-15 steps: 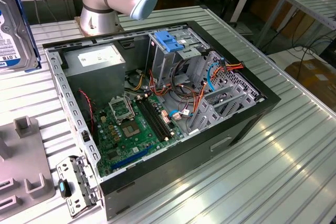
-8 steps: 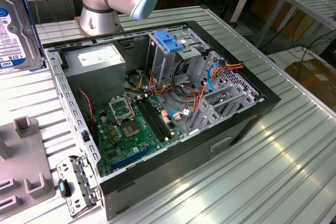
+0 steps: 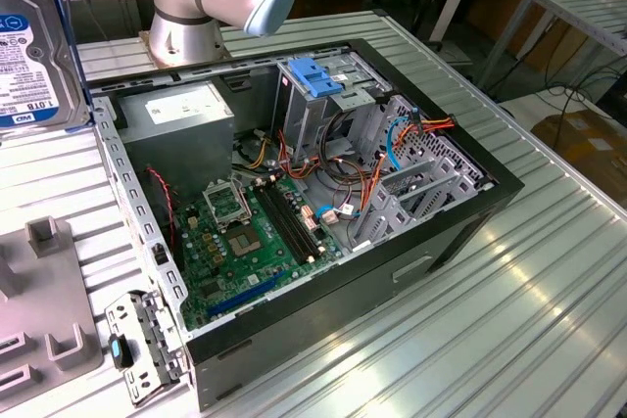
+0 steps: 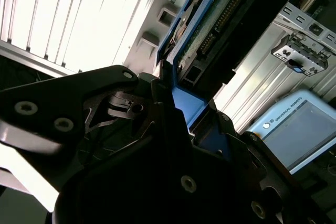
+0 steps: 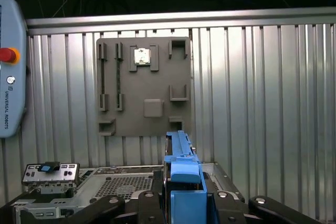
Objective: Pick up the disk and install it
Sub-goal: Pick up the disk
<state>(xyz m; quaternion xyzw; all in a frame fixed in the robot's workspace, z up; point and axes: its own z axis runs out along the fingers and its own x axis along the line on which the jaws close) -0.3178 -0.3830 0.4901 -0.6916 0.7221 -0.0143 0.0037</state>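
- Step in hand, as judged: the pick-up is done and the disk is being carried. The gripper (image 5: 184, 203) is clenched on the disk (image 5: 181, 163), its black fingers pressed against a bright blue rail in both wrist views.
- The disk (image 3: 34, 56) stands on edge at the upper left of the exterior view, right beside the open computer case (image 3: 470, 212) in the middle of the frame.
- Installing will probably call for turning the drive to match the drive cage (image 3: 313, 115) and entering its rails squarely.
- Materials: the disk is a flat, hard rectangle with a paper label and smooth plastic rails. The cage is thin bare sheet metal. The table (image 3: 509, 340) is ribbed, shiny metal. The grey fixture plate (image 5: 144, 85) is matte, with raised pockets.
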